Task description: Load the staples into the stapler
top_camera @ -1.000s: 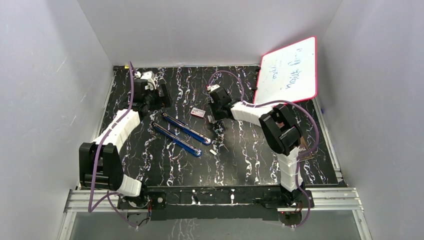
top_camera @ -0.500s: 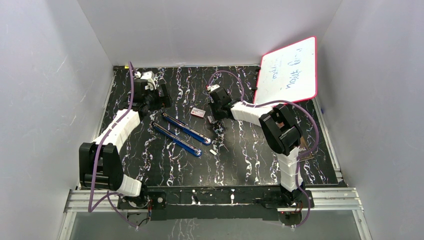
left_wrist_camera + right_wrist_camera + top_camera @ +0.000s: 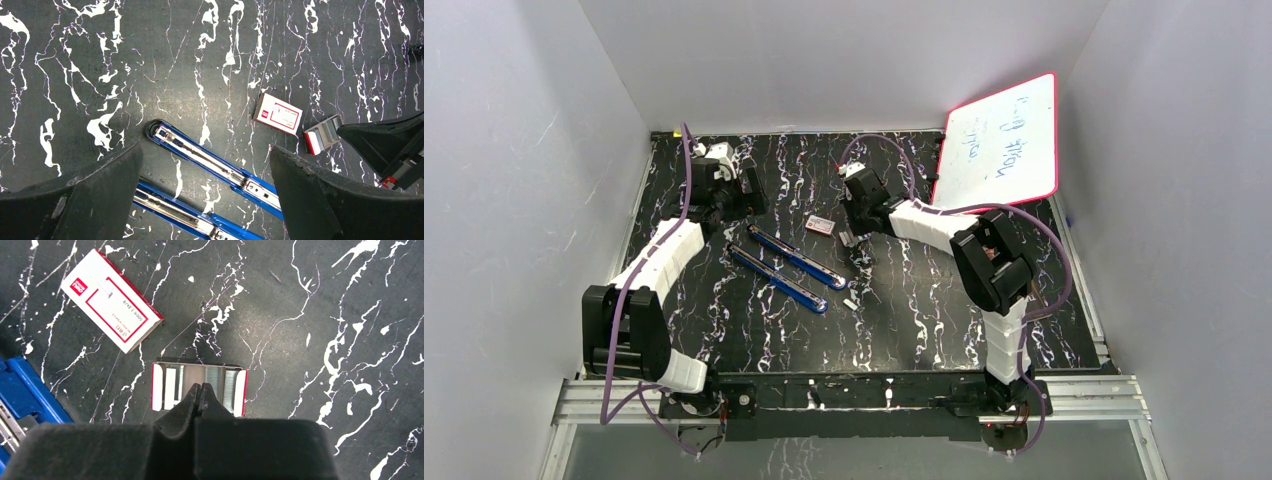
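Observation:
Two blue staplers lie opened flat, side by side [image 3: 789, 268], metal channels facing up [image 3: 210, 167]. My left gripper [image 3: 729, 205] hovers above the staplers' far ends, open and empty [image 3: 205, 160]. My right gripper [image 3: 856, 235] is shut, its fingertips [image 3: 201, 387] over the bare middle of a small open red-and-white tray [image 3: 157, 387]. The tray holds silvery staples [image 3: 231, 389] in strips on both sides of the fingertips. I see nothing between the jaws. The tray also shows in the left wrist view [image 3: 320, 135].
A small red-and-white box [image 3: 112, 300] lies just left of the tray [image 3: 820, 226]. A small pale strip [image 3: 849, 303] lies by the staplers' near ends. A red-framed whiteboard [image 3: 999, 140] leans at the back right. White walls enclose the black marble table.
The right arm's elbow has shifted slightly right and its wrist has turned a little over the tray. The left arm and the staplers have not moved.

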Robot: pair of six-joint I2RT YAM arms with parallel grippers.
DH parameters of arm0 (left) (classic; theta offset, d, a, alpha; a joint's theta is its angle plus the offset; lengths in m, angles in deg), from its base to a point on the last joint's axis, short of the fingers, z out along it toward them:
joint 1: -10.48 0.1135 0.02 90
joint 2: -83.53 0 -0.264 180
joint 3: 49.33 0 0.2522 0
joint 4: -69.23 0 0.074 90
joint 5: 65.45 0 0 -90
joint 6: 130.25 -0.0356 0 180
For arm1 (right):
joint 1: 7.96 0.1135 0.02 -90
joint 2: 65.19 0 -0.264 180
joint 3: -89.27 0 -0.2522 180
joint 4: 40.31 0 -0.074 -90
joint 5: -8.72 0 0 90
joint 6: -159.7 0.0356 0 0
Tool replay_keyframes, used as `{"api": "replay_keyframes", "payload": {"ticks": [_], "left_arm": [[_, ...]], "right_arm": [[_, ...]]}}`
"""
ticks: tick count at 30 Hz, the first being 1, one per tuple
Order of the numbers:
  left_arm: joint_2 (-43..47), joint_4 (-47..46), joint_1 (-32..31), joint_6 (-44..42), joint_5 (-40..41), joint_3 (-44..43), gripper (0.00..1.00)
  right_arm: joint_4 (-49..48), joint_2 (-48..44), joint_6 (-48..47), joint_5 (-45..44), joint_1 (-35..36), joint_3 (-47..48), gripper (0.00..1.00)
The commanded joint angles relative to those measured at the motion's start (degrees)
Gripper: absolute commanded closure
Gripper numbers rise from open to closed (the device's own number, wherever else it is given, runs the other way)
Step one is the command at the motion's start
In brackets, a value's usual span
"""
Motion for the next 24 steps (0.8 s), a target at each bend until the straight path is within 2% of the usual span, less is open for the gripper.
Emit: {"api": "replay_keyframes", "payload": {"ticks": [1,6,11,15,24], "left_arm": [[0.52,0.26,0.31,-0.71,-0.32,-2.08,0.04],[0.60,0.26,0.24,-0.70,-0.39,-2.07,0.04],[0.60,0.27,0.31,-0.70,-0.31,-2.08,0.04],[0.60,0.35,0.22,-0.71,-0.20,-2.15,0.03],[0.52,0.39,0.26,-0.72,-0.13,-2.10,0.03]], "right_arm": [[-0.01,-4.04,-0.51,0.13,-0.07,2.37,1.00],[-0.02,-4.61,-0.42,0.34,-0.09,1.61,0.99],[0.23,-3.77,0.33,2.32,-0.08,2.09,0.81],[0.41,-2.66,0.85,3.54,-0.09,2.67,0.72],[0.93,-0.64,0.98,4.33,-0.13,3.73,0.69]]}}
